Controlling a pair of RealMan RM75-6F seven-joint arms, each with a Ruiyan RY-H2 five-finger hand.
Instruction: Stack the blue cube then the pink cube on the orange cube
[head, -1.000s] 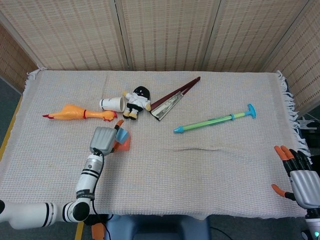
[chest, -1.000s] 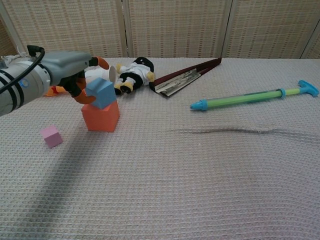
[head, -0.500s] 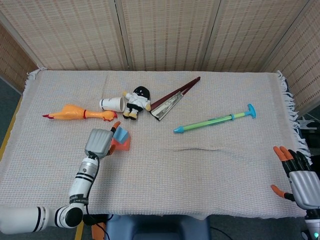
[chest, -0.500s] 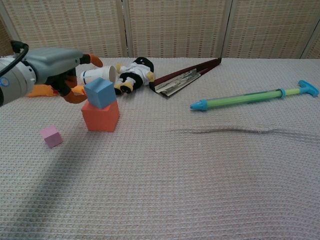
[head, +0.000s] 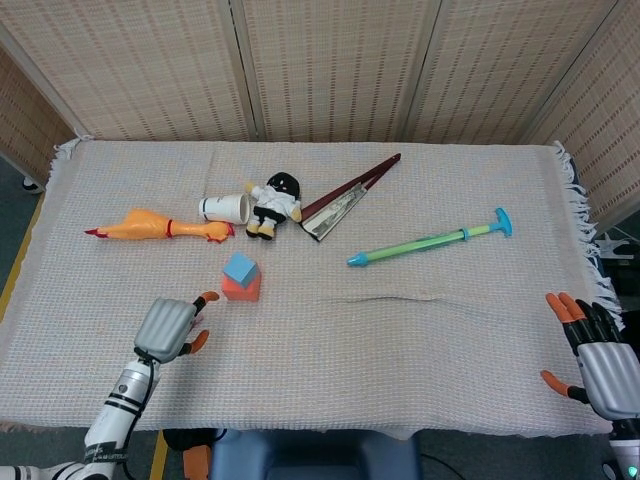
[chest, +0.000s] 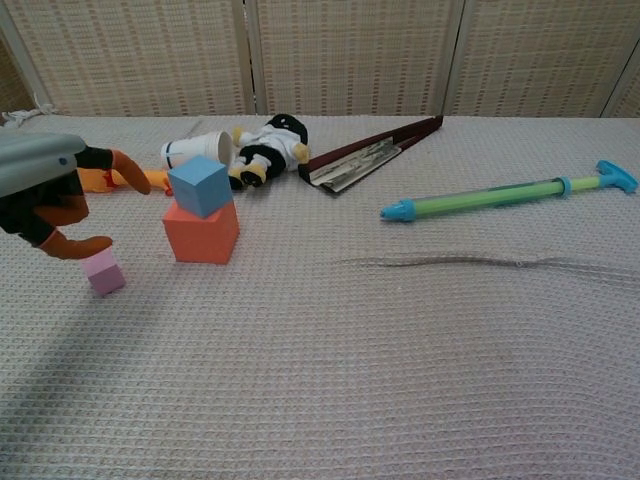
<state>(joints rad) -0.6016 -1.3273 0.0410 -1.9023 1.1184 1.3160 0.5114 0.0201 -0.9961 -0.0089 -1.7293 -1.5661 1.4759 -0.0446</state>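
The counter (head: 420, 330) is viewed steeply from above by the head camera; it is seen low and close from the chest; the stacked cubes (head: 241, 277) are shared.

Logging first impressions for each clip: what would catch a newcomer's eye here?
Probably the blue cube sitting skewed on the orange cube, left of the table's centre. Just beside them, the left hand hovers over the small pink cube, fingers apart. Farther right lies a long green water squirter; the right hand idles at the near right corner.
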